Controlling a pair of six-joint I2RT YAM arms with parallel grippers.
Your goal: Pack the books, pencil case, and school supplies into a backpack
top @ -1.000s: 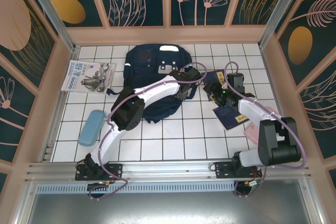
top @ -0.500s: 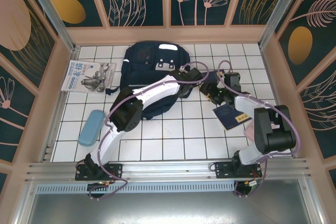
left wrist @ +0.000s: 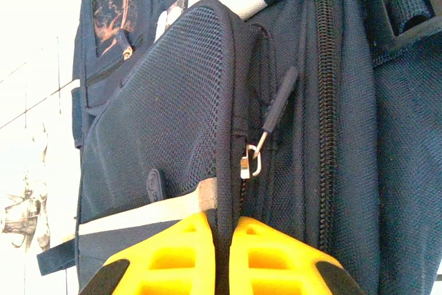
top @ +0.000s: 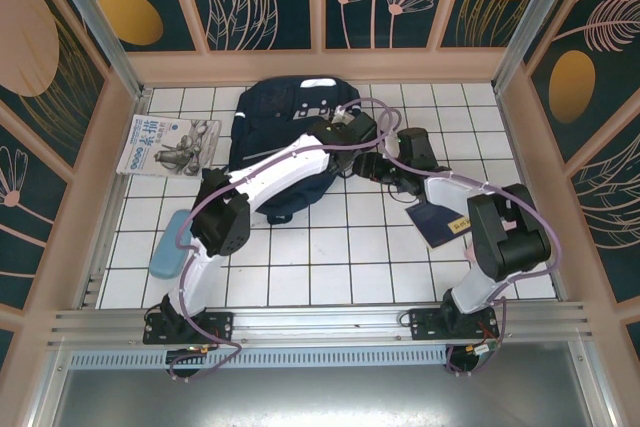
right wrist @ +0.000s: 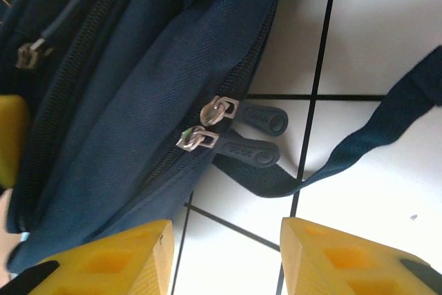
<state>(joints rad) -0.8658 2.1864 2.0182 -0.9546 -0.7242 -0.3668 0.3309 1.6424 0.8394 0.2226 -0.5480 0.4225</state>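
Clamping is done on my left side: the left gripper (left wrist: pixel 222 253) has just pinched shut on a seam edge of the backpack (top: pixel 285 117). The bag sits at the far middle of the tiled table (top: pixel 330 257) and has bunched and shifted slightly under the pull. My right gripper (right wrist: pixel 224 240) has swung away from the navy book (top: pixel 438 223) and come in at the bag's right flank. Its jaws are apart with nothing between them, lined up just short of the two zipper pulls (right wrist: pixel 210 124). I read this as bracing the bag so the zip can be drawn open; nothing looks packed yet.
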